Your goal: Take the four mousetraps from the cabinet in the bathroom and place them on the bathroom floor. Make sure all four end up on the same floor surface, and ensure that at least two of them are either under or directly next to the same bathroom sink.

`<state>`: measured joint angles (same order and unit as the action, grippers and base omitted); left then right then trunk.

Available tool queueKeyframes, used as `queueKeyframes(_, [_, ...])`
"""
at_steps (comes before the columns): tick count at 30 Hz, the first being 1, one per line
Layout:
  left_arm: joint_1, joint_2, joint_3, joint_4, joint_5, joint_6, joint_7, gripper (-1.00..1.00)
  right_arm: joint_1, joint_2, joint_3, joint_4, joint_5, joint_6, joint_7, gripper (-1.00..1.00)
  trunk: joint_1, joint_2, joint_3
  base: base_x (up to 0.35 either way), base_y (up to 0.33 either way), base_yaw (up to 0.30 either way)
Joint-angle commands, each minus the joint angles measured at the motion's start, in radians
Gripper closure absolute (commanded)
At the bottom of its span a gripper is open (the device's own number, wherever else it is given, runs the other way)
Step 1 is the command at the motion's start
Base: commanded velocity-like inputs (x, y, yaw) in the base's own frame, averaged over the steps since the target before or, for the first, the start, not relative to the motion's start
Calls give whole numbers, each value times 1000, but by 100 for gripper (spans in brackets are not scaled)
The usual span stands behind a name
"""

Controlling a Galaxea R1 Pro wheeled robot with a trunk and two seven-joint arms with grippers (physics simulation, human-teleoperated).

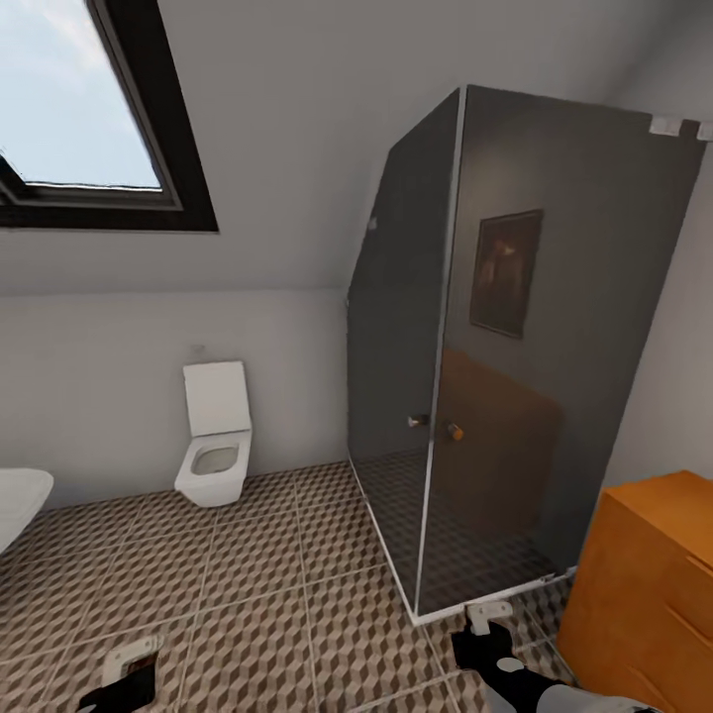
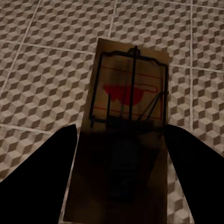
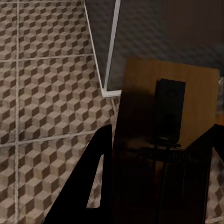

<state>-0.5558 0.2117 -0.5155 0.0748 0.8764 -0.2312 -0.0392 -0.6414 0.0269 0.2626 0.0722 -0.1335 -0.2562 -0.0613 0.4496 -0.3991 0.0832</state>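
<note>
Each claw, left (image 2: 119,154) and right (image 3: 156,158), grips a mousetrap (image 2: 128,98) (image 3: 163,107) above the bathroom floor (image 1: 257,584).

Open tiled floor in the middle, hemmed in on three sides.

From where I stand, the bathroom floor (image 1: 267,604) lies bare between the toilet (image 1: 215,436) against the far wall and the dark glass shower enclosure (image 1: 495,347), leaving broad room to pass. The enclosure's corner post comes down close ahead of the right end effector (image 1: 487,634), and the orange-brown cabinet (image 1: 649,584) blocks the right side just beside it. A white basin edge (image 1: 20,500) juts in at far left. The sloped ceiling with its skylight (image 1: 84,119) closes in overhead. Each end effector carries a mousetrap (image 2: 128,112) over bare tiles.
</note>
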Motion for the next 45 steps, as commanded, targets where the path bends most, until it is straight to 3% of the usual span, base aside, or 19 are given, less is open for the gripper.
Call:
queueKeyframes(1, [-1, 0, -8, 3, 7, -3, -4, 100, -1, 1, 9, 4, -12, -8, 1, 100, 0, -1, 0, 0, 0, 297])
queueKeyframes(15, [-1, 1, -8, 3, 7, 4, 0, 100, -1, 1, 9, 4, -12, -8, 1, 100, 0, -1, 0, 65, 9, 257])
queueKeyframes(31, [-1, 4, -7, 3, 7, 7, 2, 100, -1, 1, 9, 4, -12, -8, 3, 100, 0, -1, 0, 308, 80, 12])
queueKeyframes(45, [-1, 5, -7, 3, 7, 7, 1, 100, -1, 1, 9, 4, -12, -8, 3, 100, 0, -1, 0, 291, 205, 0])
